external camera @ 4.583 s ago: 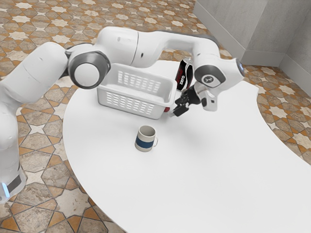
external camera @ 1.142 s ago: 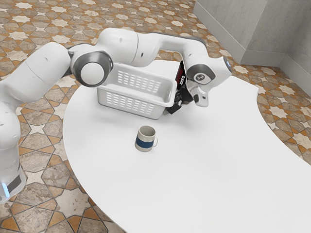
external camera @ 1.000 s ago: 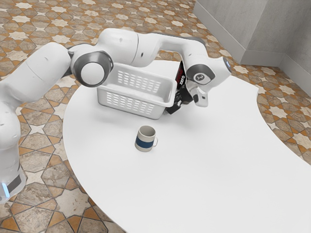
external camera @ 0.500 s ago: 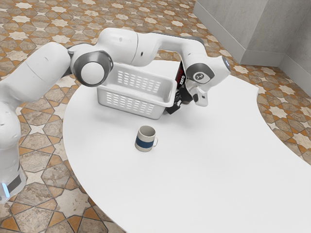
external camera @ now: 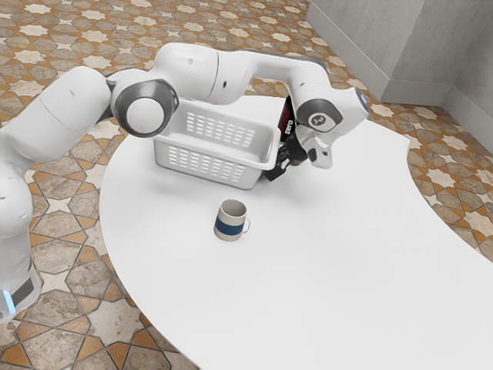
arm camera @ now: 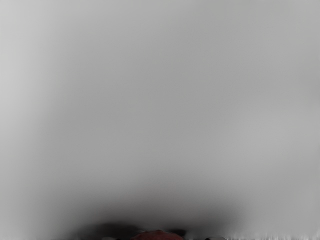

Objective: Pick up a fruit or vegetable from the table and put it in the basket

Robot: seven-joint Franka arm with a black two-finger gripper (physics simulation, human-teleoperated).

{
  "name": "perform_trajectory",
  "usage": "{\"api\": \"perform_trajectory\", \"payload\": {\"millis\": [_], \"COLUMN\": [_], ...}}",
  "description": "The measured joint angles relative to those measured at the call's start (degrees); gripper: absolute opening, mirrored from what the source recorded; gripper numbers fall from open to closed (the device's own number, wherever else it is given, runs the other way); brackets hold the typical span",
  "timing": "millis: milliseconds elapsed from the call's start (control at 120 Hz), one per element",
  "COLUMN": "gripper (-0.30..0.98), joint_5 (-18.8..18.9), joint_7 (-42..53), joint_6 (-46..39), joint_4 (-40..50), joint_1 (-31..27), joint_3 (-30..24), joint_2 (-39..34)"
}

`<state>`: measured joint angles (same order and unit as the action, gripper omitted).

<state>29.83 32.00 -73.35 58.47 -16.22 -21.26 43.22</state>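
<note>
Slanting down at the white basket's (external camera: 253,176) end, my pincer (external camera: 275,169) sits low over the table (external camera: 323,254); how far open it is, or whether it grips anything, I cannot tell. Close under my hand in the wrist view is a reddish thing (arm camera: 158,235) (what kind, I can't make out), outside the basket. A mug (external camera: 231,220) stands nearby.

The basket (external camera: 252,174) looks plastic — the table (external camera: 331,262) looks smooth.
</note>
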Motion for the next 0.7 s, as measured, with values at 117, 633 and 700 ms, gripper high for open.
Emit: {"api": "perform_trajectory", "payload": {"millis": [117, 633, 700], "gripper": [0.18, 0.18, 0.18], "joint_5": [-0.61, -6.04, -6.72], "joint_7": [0.02, 0.25, 1.04], "joint_6": [0.46, 6.31, 6.68], "joint_4": [0.00, -0.21, -0.54], "joint_1": [0.96, 8.82, 8.51], "joint_3": [-0.31, -1.45, -2.39], "joint_2": [-0.11, -10.42, -10.78]}}
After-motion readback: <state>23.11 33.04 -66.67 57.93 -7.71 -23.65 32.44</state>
